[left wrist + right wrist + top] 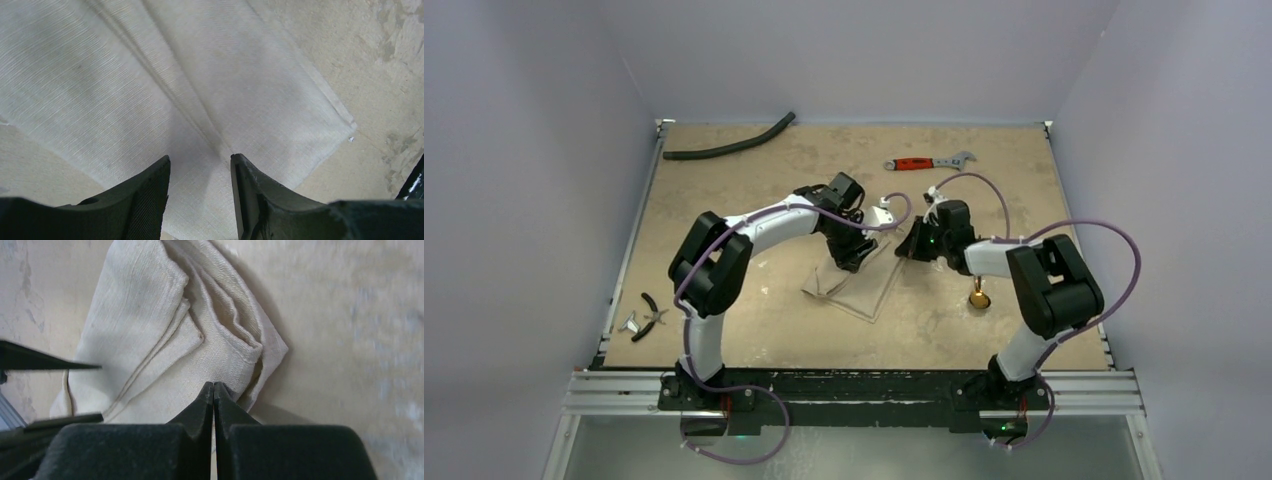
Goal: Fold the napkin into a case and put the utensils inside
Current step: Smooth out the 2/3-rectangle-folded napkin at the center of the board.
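Surface point(754, 180): tan; napkin point(240, 90) lies partly folded.
L pincer point(200, 167): apart, over napkin, holds nothing.
R pincer point(214, 387): closed, pinching napkin edge.
Spoon point(978, 297): by R arm.

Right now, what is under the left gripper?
The napkin, a fold ridge running toward the open left gripper. The table shows beside it; anything beneath the cloth is covered.

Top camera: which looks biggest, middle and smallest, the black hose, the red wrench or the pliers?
1. the black hose, longest by far
2. the red wrench
3. the pliers, smallest
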Action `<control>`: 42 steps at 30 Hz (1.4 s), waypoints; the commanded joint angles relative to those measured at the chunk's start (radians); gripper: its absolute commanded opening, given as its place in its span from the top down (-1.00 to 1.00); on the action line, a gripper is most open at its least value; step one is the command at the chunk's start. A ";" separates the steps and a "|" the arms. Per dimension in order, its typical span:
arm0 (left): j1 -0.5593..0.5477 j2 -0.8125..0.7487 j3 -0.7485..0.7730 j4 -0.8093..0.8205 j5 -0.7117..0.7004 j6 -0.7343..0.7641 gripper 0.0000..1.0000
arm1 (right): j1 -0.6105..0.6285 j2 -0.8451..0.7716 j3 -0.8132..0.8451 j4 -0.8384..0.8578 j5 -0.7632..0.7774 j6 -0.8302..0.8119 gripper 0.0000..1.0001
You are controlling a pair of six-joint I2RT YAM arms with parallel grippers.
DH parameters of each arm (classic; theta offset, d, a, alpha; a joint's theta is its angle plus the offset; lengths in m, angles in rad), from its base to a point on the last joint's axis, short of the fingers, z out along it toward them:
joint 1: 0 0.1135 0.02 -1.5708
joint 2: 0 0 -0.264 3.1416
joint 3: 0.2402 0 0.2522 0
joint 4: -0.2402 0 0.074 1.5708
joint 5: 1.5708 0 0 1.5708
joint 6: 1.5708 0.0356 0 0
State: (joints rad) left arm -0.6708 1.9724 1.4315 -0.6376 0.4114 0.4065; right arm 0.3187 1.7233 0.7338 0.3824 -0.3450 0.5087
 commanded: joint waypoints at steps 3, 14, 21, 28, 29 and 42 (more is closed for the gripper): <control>0.008 -0.035 0.053 -0.046 -0.046 0.099 0.05 | 0.003 -0.201 -0.124 -0.027 0.055 0.065 1.00; 0.010 -0.308 -0.136 -0.233 -0.008 0.238 -0.04 | 0.242 -0.239 -0.115 0.046 -0.057 0.145 1.00; 0.005 -0.438 -0.366 -0.114 -0.049 0.258 -0.04 | 0.353 -0.144 -0.160 0.213 -0.086 0.198 1.00; -0.016 -0.397 -0.363 -0.038 -0.116 0.262 -0.34 | 0.382 -0.093 -0.206 0.312 -0.088 0.241 1.00; -0.024 -0.390 -0.359 -0.027 -0.128 0.261 -0.40 | 0.385 -0.084 -0.208 0.320 -0.091 0.244 1.00; -0.061 -0.307 -0.356 0.020 -0.143 0.269 -0.33 | 0.387 -0.029 -0.231 0.359 -0.091 0.255 1.00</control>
State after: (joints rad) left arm -0.7300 1.6619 1.0607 -0.6575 0.2863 0.6502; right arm 0.7002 1.6817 0.5152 0.6956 -0.4160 0.7521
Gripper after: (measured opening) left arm 0.676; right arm 0.004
